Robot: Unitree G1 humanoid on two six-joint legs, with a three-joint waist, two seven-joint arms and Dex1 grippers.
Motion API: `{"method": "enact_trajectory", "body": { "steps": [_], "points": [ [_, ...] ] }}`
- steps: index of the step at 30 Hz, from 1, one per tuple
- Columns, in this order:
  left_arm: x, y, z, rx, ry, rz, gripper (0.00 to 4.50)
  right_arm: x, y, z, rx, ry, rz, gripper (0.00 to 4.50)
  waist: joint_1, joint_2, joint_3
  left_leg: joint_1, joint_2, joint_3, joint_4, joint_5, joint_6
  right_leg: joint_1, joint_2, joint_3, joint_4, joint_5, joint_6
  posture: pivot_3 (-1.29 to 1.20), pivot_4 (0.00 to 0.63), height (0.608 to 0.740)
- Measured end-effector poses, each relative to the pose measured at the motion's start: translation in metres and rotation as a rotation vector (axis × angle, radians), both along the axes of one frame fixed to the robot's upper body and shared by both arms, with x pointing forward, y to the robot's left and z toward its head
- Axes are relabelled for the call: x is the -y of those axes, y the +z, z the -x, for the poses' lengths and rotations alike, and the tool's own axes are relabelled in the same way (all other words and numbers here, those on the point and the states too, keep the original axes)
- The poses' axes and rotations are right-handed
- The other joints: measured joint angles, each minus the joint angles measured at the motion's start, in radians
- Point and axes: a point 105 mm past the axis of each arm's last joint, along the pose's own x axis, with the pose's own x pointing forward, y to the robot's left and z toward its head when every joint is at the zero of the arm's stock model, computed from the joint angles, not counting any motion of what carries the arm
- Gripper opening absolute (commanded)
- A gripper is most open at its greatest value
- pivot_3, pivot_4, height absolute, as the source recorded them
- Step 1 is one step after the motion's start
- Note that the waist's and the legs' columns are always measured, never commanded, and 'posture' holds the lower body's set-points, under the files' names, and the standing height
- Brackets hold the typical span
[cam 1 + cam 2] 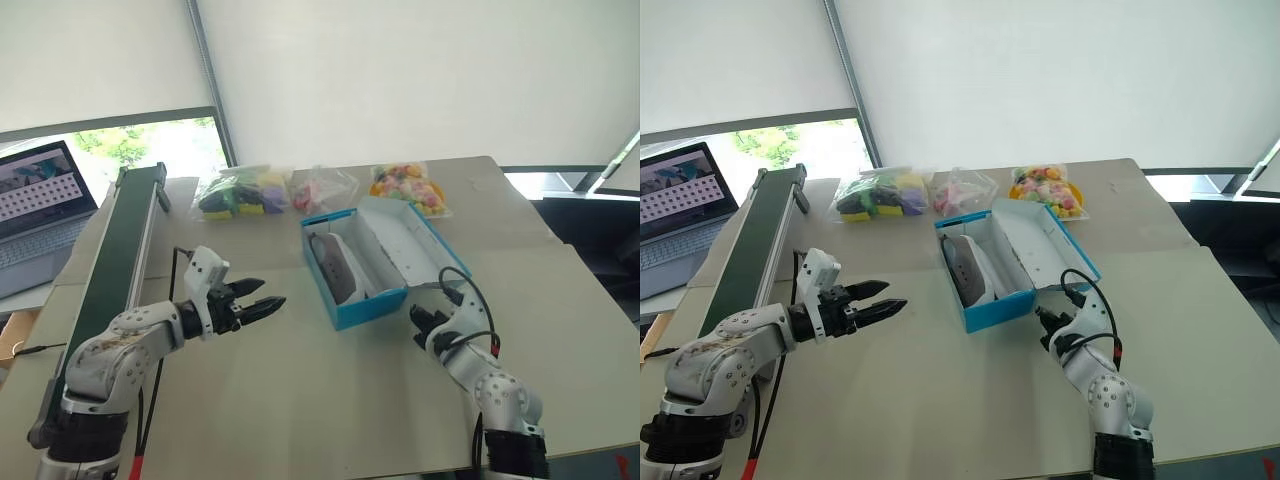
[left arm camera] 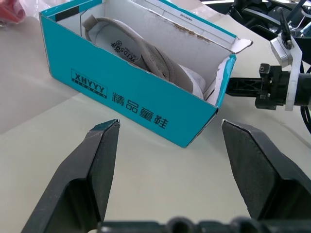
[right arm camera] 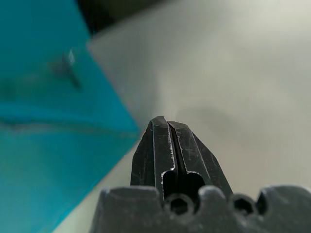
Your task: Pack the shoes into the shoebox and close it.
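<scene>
Head views: the shoebox (image 1: 365, 268) sits near the middle of the table (image 1: 300, 400), its lid (image 1: 405, 240) swung open and lying back on the far right side of the box. Shoes (image 1: 338, 268) rest inside the shoebox, grey-brown upper dark against the white lining; whether one or both are in cannot be told from here. Left end effector (image 1: 262, 297) hovers to the left of the shoebox, well apart from it, fingers spread and holding nothing. Right end effector (image 1: 418, 318) sits just beside the near right corner of the shoebox, fingers pressed together and empty. Clear bags of colourful items (image 1: 245, 192) lie beyond the shoebox.

Left wrist view: the long blue side of the shoebox (image 2: 136, 92) faces the spread fingers (image 2: 99, 160), with a grey-beige shoe (image 2: 141, 53) lying inside along its length.

Right wrist view: the fingers (image 3: 160, 150) are shut against each other, close to a blue wall of the shoebox (image 3: 43, 145); contact cannot be confirmed.

Handling judgement: the shoebox is thin cardboard, light and easily dented, likely to slide on the smooth table when pushed. The lid is a flexible hinged panel; it is best lifted at its free long edge and folded over while the other end effector braces the box's opposite wall. The shoes appear soft and light.
</scene>
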Motion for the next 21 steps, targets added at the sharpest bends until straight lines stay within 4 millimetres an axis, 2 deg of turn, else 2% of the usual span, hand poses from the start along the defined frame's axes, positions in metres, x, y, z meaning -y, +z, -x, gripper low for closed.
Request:
{"method": "enact_trajectory", "body": {
  "steps": [9,16,18,21],
  "points": [
    [-0.001,0.0,0.0,0.0,0.01,0.002,3.59,0.016,0.02,-0.029,0.017,-0.173,0.01,0.04,-0.003,0.0,0.0,0.0,0.001,0.0,0.0,-0.001,0.002,0.0,0.003,-0.001,0.0,0.0,0.0,0.0,0.15,0.64],
    [-0.001,0.0,0.0,-0.004,0.014,0.007,3.59,0.022,0.021,-0.05,0.047,-0.256,-0.131,0.04,-0.014,0.0,0.0,0.0,0.002,-0.001,0.002,-0.001,0.002,0.0,0.004,0.0,0.002,0.0,0.0,0.0,0.15,0.64],
    [-0.001,-0.001,0.0,-0.006,0.017,0.007,3.59,0.015,0.025,-0.058,0.105,-0.26,-0.26,0.04,-0.024,0.0,0.0,-0.001,0.002,-0.001,0.002,-0.001,0.003,-0.001,0.004,0.0,0.004,0.0,0.0,0.0,0.15,0.64],
    [-0.001,0.0,0.001,-0.004,0.016,0.007,3.59,0.004,0.048,-0.069,0.252,-0.244,-0.47,0.04,-0.036,0.001,-0.001,-0.006,0.002,-0.001,0.004,-0.002,0.003,-0.007,0.004,0.0,0.007,0.0,0.0,0.0,0.15,0.64]
  ]
}}
